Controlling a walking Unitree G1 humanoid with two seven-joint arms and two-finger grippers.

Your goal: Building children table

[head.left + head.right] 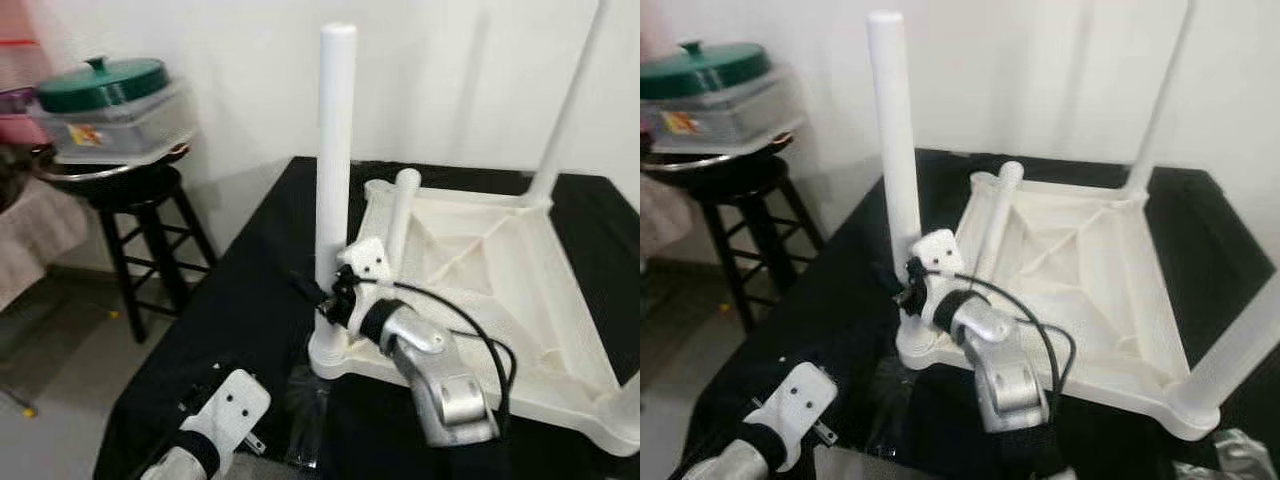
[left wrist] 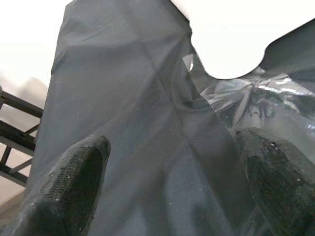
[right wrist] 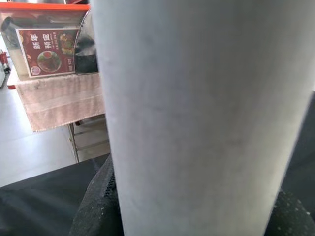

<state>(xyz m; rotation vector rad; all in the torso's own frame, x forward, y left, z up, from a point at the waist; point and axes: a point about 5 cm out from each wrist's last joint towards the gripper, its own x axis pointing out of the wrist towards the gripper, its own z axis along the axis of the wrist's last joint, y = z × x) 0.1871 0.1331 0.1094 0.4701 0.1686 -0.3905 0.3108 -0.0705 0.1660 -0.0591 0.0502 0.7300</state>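
Observation:
A white plastic table top (image 1: 500, 300) lies upside down on a black cloth. One white leg (image 1: 335, 150) stands upright in its near left corner socket. My right gripper (image 1: 328, 298) is shut on this leg low down, with black fingers (image 3: 96, 206) on both sides of it. A second leg (image 1: 400, 215) lies on the table top along its left side. Two more legs (image 1: 565, 110) (image 1: 1240, 350) rise from the right corners. My left gripper (image 2: 172, 196) hovers open over the cloth, just short of the near left corner, with nothing between its fingers (image 2: 74, 187).
A crumpled clear plastic bag (image 1: 305, 410) lies on the cloth by the near left corner. Left of the black-covered table (image 1: 250, 270) stands a black stool (image 1: 140, 210) carrying a pan and a container with a green lid (image 1: 100, 80). A white wall rises behind.

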